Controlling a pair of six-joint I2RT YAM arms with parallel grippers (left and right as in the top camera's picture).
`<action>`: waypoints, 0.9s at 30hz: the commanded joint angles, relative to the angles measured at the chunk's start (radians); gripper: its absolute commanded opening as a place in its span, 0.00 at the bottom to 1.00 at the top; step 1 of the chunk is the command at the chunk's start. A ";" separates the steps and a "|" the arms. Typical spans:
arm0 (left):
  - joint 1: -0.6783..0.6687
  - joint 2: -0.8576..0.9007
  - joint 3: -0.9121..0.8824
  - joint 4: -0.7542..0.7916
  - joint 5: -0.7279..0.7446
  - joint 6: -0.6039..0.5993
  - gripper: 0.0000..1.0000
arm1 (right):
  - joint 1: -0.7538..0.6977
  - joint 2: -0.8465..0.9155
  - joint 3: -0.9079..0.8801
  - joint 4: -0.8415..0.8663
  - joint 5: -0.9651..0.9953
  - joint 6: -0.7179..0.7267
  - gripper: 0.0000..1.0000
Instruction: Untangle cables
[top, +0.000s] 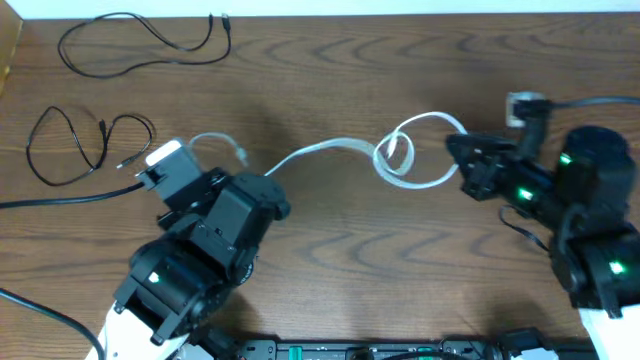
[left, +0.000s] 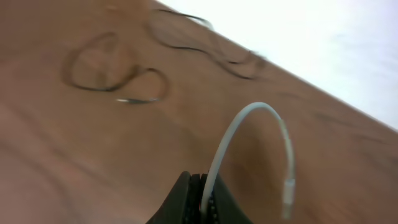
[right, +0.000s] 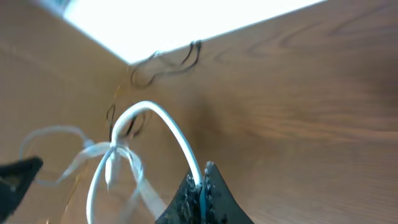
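Cables, two black cables (top: 150, 27) (top: 30, 148), one white cable (top: 320, 150), one loop

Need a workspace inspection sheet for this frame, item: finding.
Surface: wooden table, no stains seen.
Job's things: white cable strung between both grippers, knot mid-span; black cables lie separate at far left.
Clutter: nothing seen.
Grippers: left gripper shut on white cable near its plug; right gripper shut on it past the knot.
Cables: thick arm cables trail over the table at left.
Surroundings: white strip beyond the far edge, no detail.
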 joint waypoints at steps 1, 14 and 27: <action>0.069 -0.001 0.016 -0.050 -0.087 0.009 0.08 | -0.068 -0.035 0.005 -0.025 0.031 0.023 0.01; 0.221 -0.001 0.016 -0.109 -0.082 0.009 0.07 | -0.169 0.013 0.005 -0.195 0.301 0.087 0.01; 0.258 0.000 0.016 -0.142 0.037 0.009 0.07 | -0.216 0.074 0.005 -0.270 0.416 0.102 0.29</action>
